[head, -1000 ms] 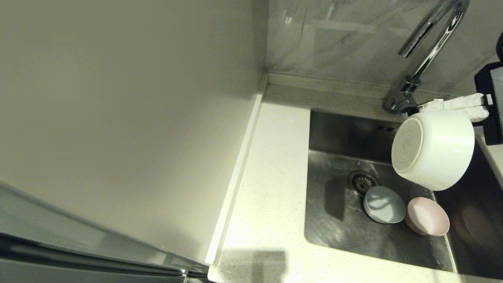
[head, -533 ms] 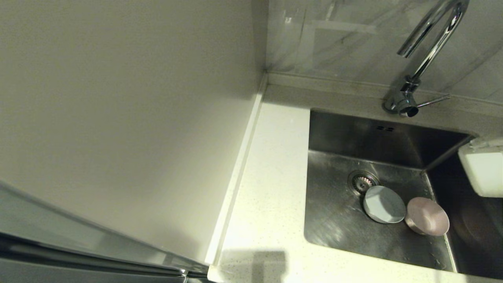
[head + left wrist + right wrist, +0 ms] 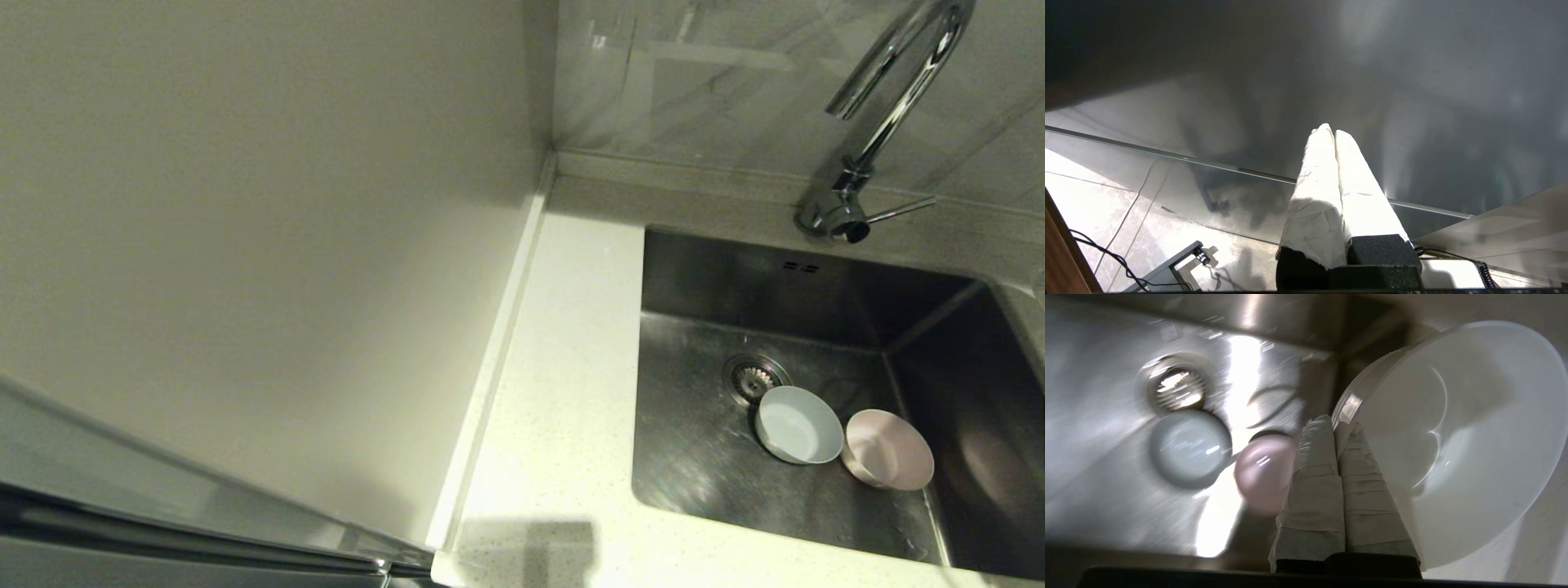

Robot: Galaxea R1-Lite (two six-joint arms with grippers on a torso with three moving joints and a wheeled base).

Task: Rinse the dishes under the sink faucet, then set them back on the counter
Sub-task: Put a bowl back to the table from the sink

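- Our right claw (image 3: 1336, 424) is clenched on the rim of the white bowl (image 3: 1457, 441), which hangs slightly tilted beside its wrapped fingers (image 3: 1314, 477), the hollow side facing our wrist.
- Below and off to the other side of that claw lies the sink (image 3: 702, 457): the pink bowl (image 3: 888, 449) is nearest the fingertips, the blue bowl (image 3: 798, 425) touches it just beyond, and the drain (image 3: 753, 377) sits right past the blue bowl.
- The faucet (image 3: 890, 114) is out of the claw's own view; in the head view no water runs from it, and neither claw nor white bowl shows there.
- We judge this the carry-back step: the white bowl is on its way to the counter (image 3: 563, 392).
- Next we need to level the bowl, lower it onto bare counter, and only then let go; two bowls remain.
- Our left claw (image 3: 1334, 132) hangs parked, clenched on nothing, far from the sink.
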